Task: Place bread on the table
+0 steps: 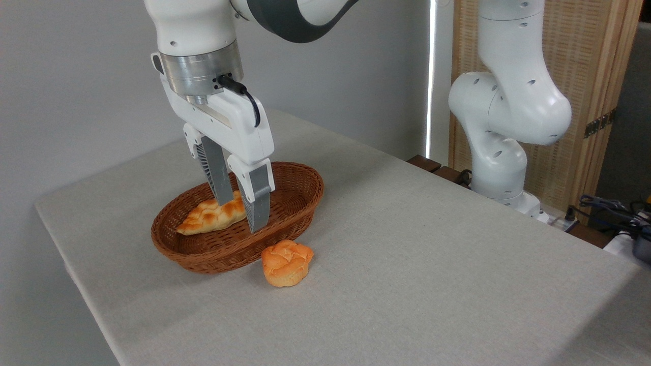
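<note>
Bread lies in the wicker basket, on its 9 o'clock side. End effector is spread, fingers hovering well above the loaf, nothing gripped yet. Risk: an end grasp could pivot or slip; a finger might snag the weave. Round bun sits on the surface at the basket's 5 o'clock.

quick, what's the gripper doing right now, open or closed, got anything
Gripper: open, fingers hovering well above the golden braided bread loaf in the brown oval wicker basket; no grip yet that I can see.
</note>
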You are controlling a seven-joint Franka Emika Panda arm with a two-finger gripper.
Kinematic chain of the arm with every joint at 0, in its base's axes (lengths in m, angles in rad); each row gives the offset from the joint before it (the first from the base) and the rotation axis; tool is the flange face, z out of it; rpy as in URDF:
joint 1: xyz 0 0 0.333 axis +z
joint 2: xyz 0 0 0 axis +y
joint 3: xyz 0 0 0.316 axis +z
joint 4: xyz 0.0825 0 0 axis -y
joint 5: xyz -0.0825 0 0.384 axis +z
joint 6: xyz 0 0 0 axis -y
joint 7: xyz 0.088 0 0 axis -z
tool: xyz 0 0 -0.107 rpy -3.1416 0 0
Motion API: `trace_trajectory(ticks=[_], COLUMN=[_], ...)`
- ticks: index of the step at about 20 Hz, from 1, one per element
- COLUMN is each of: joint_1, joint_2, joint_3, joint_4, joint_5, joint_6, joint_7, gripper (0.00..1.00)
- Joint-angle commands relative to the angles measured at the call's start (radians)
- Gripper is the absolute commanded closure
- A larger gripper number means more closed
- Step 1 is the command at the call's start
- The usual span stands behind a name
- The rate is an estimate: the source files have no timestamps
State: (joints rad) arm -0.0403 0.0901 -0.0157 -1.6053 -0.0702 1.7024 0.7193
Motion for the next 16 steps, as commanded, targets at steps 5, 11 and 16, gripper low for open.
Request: trace_trajectory(ticks=[5, 11, 16], joint_1=[-0.010, -0.012, -0.016], joint_2=[0.000, 0.005, 0.003], joint_3=[-0.009, -0.021, -0.042], joint_4=[-0.010, -0.011, -0.050], joint_5=[0.009, 0.003, -0.029], joint_6=[-0.063, -0.047, 0.011], joint_7=[-0.018, -0.011, -0.009], gripper=[0.00, 0.00, 0.00])
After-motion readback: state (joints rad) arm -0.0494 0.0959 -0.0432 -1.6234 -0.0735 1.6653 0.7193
